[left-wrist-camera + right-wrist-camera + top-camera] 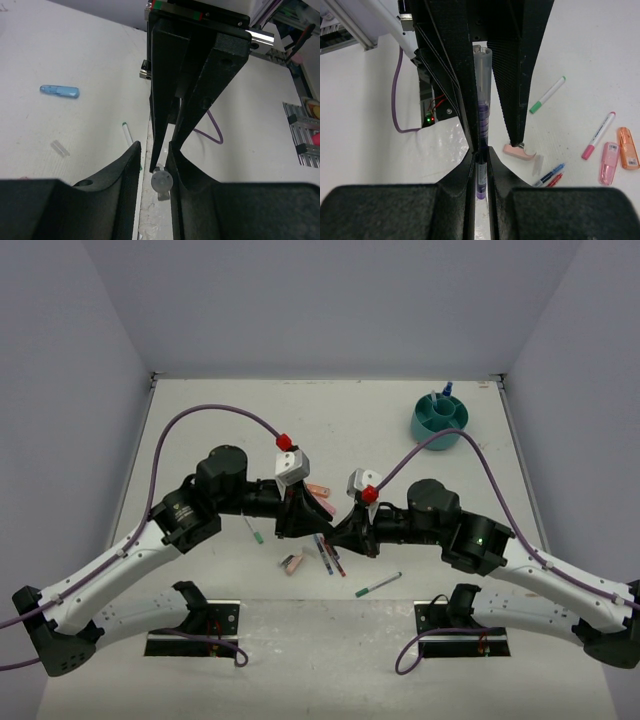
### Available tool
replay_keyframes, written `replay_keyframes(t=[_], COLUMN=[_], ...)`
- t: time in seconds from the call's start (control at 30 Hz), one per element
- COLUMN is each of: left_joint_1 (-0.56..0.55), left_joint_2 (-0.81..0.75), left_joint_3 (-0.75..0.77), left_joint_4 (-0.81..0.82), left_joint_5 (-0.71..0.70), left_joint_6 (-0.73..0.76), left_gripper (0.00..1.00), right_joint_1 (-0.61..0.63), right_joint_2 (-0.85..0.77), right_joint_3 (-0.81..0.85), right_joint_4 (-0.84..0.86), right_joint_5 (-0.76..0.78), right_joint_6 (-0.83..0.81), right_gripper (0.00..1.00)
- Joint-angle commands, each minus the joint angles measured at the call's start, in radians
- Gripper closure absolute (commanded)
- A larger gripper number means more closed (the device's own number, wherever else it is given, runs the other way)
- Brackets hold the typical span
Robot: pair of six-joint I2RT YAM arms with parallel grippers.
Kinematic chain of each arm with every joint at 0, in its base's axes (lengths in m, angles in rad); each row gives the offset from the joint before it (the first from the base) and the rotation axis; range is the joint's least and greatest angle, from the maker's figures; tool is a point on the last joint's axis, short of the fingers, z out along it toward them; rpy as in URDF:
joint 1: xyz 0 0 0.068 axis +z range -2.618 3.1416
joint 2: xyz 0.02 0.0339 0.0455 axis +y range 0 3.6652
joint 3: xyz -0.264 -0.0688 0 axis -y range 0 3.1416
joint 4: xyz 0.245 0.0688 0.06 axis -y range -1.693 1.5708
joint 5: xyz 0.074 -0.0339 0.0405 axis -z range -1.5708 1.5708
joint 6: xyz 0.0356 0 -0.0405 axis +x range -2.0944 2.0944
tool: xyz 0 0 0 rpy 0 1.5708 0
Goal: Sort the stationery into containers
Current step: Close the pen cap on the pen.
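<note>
Here the right gripper [480, 154] is clamped tight on a purple pen [483, 95], above the table [250, 420]. The left gripper [154, 146] has its jaws on both sides of the pen's other end; if they press it, I cannot tell. The teal organizer [440, 422] stands well apart, at the far right corner.

Purple pen [481, 125] gripped, other pens [328, 555] scattered, organizer [428, 432] upright.
</note>
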Motion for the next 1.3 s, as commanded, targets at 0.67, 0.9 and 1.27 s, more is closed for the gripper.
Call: replay_keyframes(t=[0.67,0.9,1.27], left_joint_1=[0.001,0.001,0.002], left_joint_2=[-0.042,-0.054,-0.029], left_joint_3=[-0.021,0.021,0.096], left_joint_4=[0.136,0.132,0.088], left_joint_5=[0.019,-0.01,-0.018], left_joint_6=[-0.057,-0.076,-0.058], left_gripper=[1.0,1.0,1.0], right_joint_1=[0.002,0.001,0.001], right_joint_2=[-0.043,-0.011,0.045], right_joint_3=[0.0,-0.033,-0.03], right_joint_4=[0.178,0.228,0.252], right_joint_5=[0.053,0.029,-0.047], right_joint_6=[0.077,0.095,0.098], right_gripper=[1.0,0.83,0.62])
